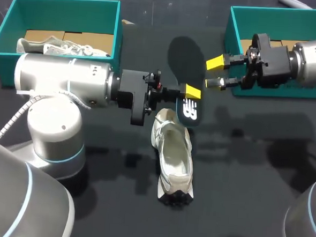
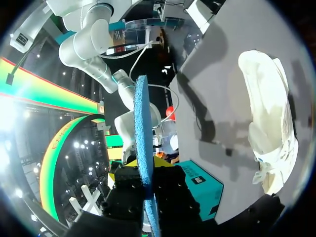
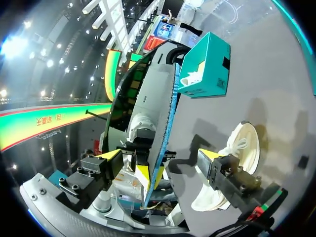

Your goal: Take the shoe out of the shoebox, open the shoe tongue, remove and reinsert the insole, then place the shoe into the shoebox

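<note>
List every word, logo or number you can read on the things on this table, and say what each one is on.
Insole: a white logo mark at its heel end; no words legible.
Left shoebox: dark print and a pale label on its side, too small to read.
Right shoebox: a white label, too blurred to read.
Shoe: no text visible.

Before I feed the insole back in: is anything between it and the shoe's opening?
Nothing visible does. The insole, clamped in the left gripper, is held well above the white shoe, whose opening faces up and looks empty. The right gripper stands open by the insole's far end, clear of that path.
</note>
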Controlling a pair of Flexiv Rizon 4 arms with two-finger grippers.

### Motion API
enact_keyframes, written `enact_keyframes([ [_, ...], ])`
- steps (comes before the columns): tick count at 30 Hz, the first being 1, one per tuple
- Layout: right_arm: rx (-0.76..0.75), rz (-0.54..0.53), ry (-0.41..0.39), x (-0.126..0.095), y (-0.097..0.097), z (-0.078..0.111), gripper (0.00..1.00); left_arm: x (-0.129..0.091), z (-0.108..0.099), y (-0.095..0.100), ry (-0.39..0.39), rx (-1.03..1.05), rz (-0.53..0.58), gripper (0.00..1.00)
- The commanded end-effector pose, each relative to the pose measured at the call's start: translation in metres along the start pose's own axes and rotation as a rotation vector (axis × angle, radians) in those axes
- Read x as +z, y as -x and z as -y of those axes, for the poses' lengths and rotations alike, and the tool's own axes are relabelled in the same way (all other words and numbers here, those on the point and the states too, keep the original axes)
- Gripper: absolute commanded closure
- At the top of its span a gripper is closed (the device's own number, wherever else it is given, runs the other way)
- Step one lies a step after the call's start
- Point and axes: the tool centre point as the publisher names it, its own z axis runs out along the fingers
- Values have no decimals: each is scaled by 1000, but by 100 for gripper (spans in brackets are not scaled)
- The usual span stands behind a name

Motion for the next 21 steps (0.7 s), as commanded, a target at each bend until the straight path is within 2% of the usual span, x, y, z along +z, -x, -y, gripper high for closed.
enact_keyframes([
  [1, 33, -7, -17, 9, 6, -3, 0, 7, 1, -5, 11, 15, 6, 100],
  [2, 42, -9, -20, 10, 6, -2, 11, 8, 0, -5, 13, 19, 7, 100],
  [4, 58, -9, -23, 12, 7, -1, 21, 9, 0, -6, 14, 25, 5, 100],
  [5, 67, -12, -25, 13, 7, 0, 33, 10, 0, -7, 17, 29, 4, 100],
  [8, 88, -17, -31, 15, 7, 2, 49, 12, -1, -9, 26, 37, 5, 100],
  [13, 108, -25, -30, 17, 8, 4, 56, 15, -3, -9, 45, 43, 6, 100],
  [21, 118, -48, -34, 22, 8, 4, 59, 20, -7, -8, 64, 46, 7, 100],
])
